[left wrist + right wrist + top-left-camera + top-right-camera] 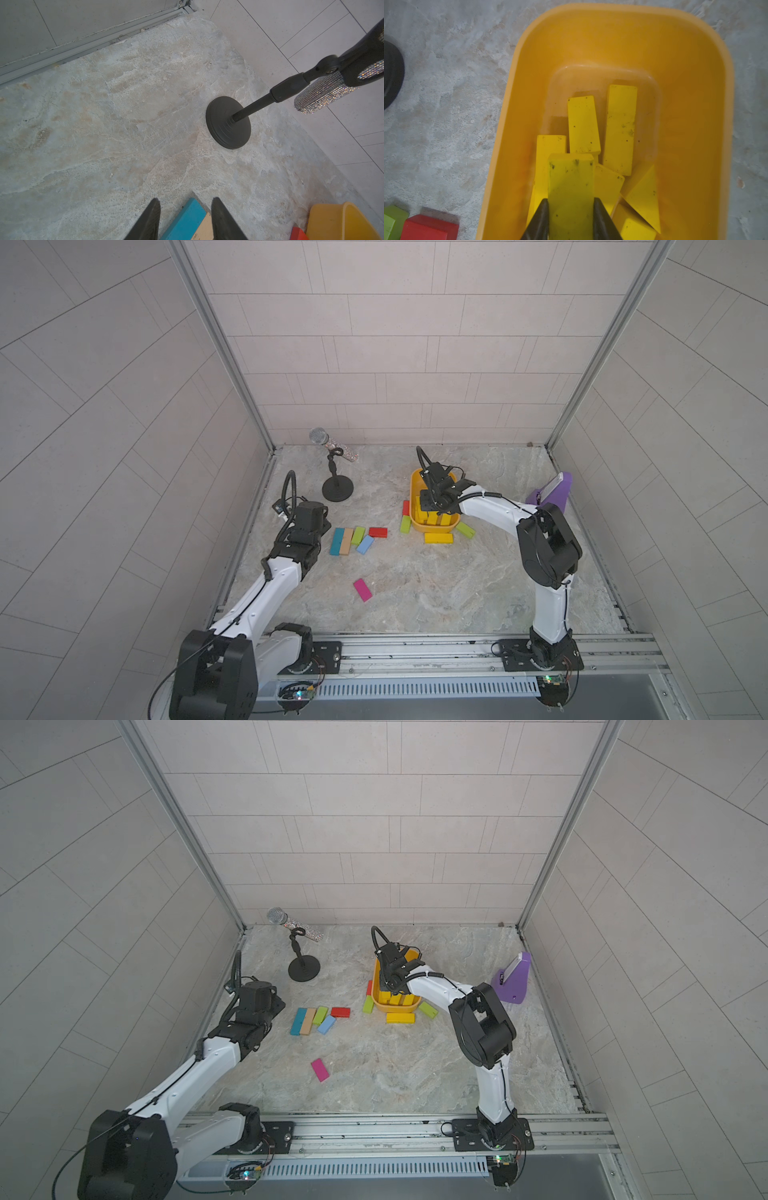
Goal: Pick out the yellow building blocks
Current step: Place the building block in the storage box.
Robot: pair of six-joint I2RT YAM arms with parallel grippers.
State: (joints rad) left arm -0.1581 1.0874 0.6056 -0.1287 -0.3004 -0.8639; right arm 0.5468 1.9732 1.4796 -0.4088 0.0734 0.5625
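In both top views, an orange-yellow tub (414, 489) sits on the marbled counter (415, 593), far and right of centre. Several yellow building blocks (432, 517) are piled at its near end. One more yellow bar (438, 538) lies flat on the counter just in front of the tub, with a lime-green bar (465, 529) just to its right. The right arm (490, 506) bends over the tub. The left arm (282, 572) stands at the left, beside a row of coloured blocks (343, 541).

Left wrist view: the left pincer (185, 200) has its tips apart. A teal block (187, 220) and a tan block (204, 228) show between them. It seems to hang above them rather than grip, though its height is hard to judge. A black microphone stand (228, 122) rises beyond.

Right wrist view: the right pincer (570, 200) is clamped on one yellow block (571, 180). It holds the block inside the tub, above other yellow bars and a triangular wedge (643, 195). A red block (425, 228) lies outside the tub.
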